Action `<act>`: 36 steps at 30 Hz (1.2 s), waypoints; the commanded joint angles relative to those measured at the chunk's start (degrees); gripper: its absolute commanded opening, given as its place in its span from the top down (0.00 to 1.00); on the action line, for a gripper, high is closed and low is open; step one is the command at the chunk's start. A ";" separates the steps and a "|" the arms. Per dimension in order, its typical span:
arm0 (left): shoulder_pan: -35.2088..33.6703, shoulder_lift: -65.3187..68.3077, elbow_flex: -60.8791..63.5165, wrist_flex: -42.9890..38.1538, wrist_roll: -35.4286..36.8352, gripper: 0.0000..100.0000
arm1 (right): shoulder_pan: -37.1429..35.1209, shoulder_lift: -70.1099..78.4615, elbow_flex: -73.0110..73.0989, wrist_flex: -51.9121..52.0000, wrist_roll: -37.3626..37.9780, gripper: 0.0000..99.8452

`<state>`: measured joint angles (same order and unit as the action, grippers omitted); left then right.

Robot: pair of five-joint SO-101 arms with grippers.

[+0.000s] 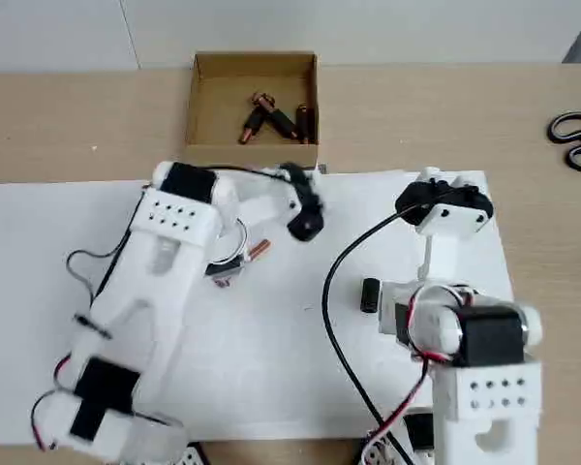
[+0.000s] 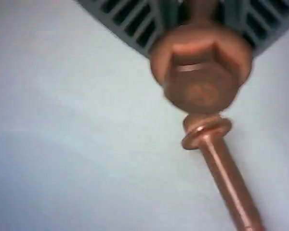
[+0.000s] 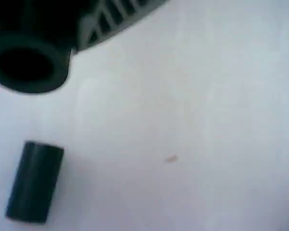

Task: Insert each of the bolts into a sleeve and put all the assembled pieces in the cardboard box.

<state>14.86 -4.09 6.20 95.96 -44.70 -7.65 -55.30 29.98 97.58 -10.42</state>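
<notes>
there, bolt [image 1: 259,250] slants, tip rightward

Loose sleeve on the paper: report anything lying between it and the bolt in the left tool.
A black cable curves across the paper between the bolt and the loose sleeve; nothing else visible intervenes.
</notes>
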 commanded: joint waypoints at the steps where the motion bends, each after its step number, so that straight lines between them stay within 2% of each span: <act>1: 1.32 -8.18 -2.33 0.44 6.86 0.99 | -2.51 -4.09 -2.81 -0.22 1.41 1.00; 5: 2.55 -13.54 -2.42 0.44 19.78 0.99 | -6.29 -9.36 -1.85 -0.22 4.66 1.00; 12: 2.11 -27.87 -2.24 0.00 22.07 0.99 | -11.21 -15.08 -1.41 -0.92 13.63 1.00; 17: 1.93 -41.93 -1.19 -6.51 31.12 0.99 | -11.03 -15.60 -1.41 -1.01 13.63 1.00; 20: 1.93 -50.20 5.05 -11.52 39.03 0.99 | -11.03 -15.60 -1.41 -3.65 11.87 1.00; 26: 2.02 -70.15 25.45 -21.71 54.86 0.99 | -11.74 -15.60 3.43 -12.18 11.60 1.00; 32: 2.29 -90.11 44.79 -34.29 64.97 0.99 | -23.08 -18.51 10.73 -18.68 11.43 1.00; 36: 2.46 -99.78 54.20 -38.59 70.59 0.99 | -29.41 -23.69 20.92 -26.68 11.60 1.00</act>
<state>17.05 -97.98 55.60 61.49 22.55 -33.23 -76.04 46.33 76.48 1.71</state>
